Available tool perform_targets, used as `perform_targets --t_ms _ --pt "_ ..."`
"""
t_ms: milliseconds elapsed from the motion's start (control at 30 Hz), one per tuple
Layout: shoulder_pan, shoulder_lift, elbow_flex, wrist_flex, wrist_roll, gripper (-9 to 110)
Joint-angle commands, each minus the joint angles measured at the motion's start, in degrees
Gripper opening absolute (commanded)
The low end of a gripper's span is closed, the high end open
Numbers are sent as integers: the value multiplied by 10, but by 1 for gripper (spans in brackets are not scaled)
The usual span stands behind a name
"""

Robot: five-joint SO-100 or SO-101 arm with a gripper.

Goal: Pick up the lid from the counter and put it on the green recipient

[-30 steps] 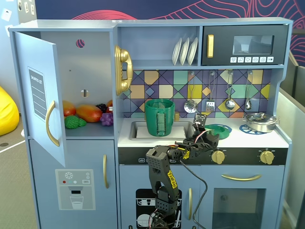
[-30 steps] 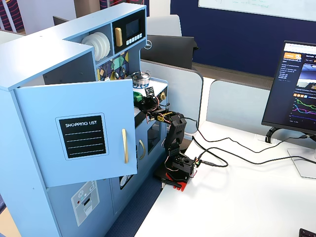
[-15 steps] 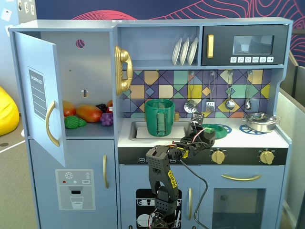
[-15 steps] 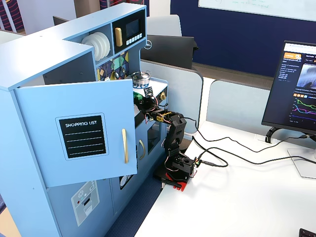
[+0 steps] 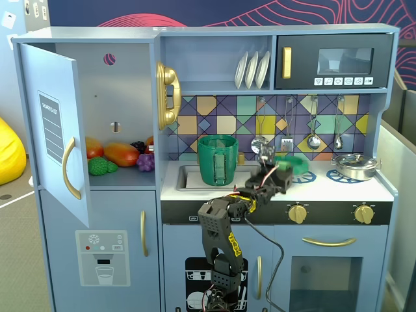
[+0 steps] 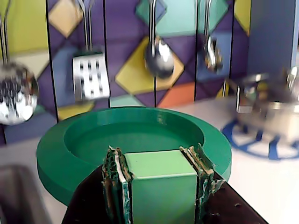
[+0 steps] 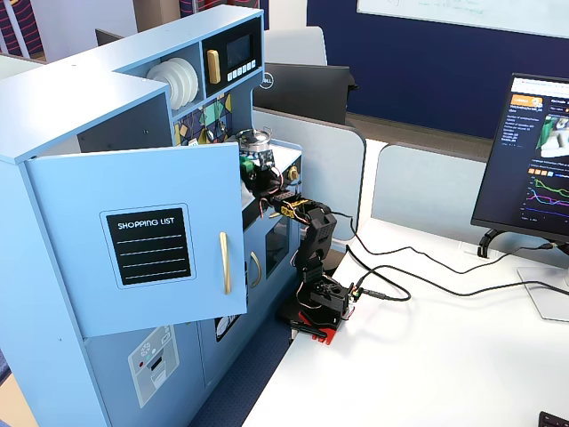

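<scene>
In a fixed view, the green recipient [image 5: 218, 160] stands in the sink [image 5: 188, 177]. To its right is the lid [image 5: 290, 163] (held up off the table [image 5: 325, 189] by the claw [image 5: 271, 170]), and farther right the steel pot [image 5: 355, 166] sits on a burner ring [image 5: 335, 175].
</scene>
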Motion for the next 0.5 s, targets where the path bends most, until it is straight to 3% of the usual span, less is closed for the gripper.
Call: perform_targets --t_ms 0,200,467 --pt "8 93 -109 92 7 0" --pt "-62 169 -175 252 33 0" --pt "-189 196 -222 307 17 0"
